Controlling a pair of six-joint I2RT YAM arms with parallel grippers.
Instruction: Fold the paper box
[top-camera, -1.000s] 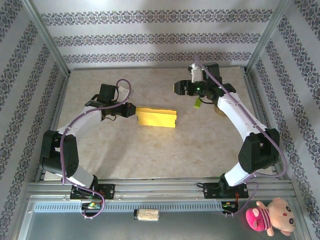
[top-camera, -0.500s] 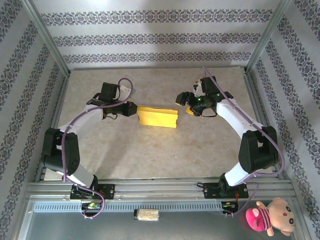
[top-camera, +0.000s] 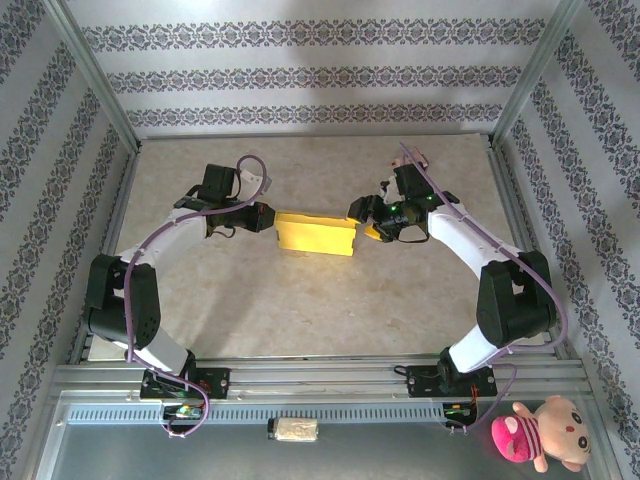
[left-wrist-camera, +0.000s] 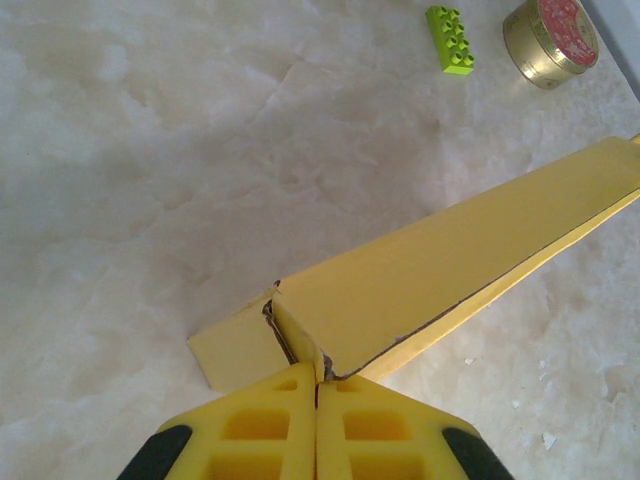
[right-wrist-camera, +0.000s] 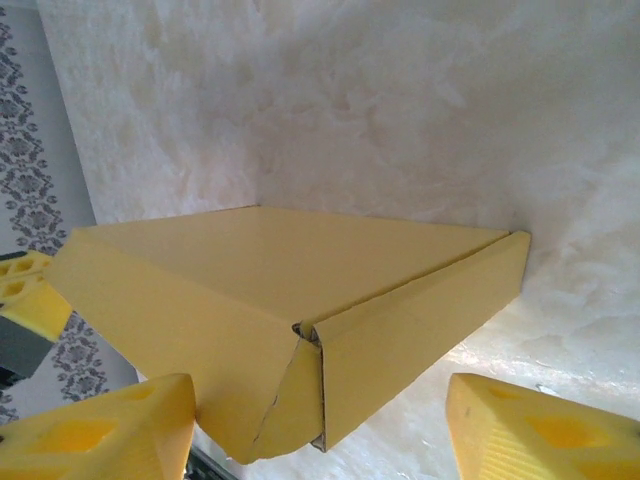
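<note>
Okay, I see left gripper (left-wrist-camera: 318, 385) clamped on the paper box (top-camera: 315, 234) edge; right gripper (right-wrist-camera: 320, 400) spread wide around opposite corner.

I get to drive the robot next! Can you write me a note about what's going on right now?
Left gripper: shut, pinching the left end of the paper box.
Right gripper: open, jaws either side of the box's right-end corner, not gripping.
Box: between the two arms, over the middle of the table.
Done: folded into a flat yellow box.
Left: the right-end corner flap looks loose; probably press it shut, then let go.
</note>
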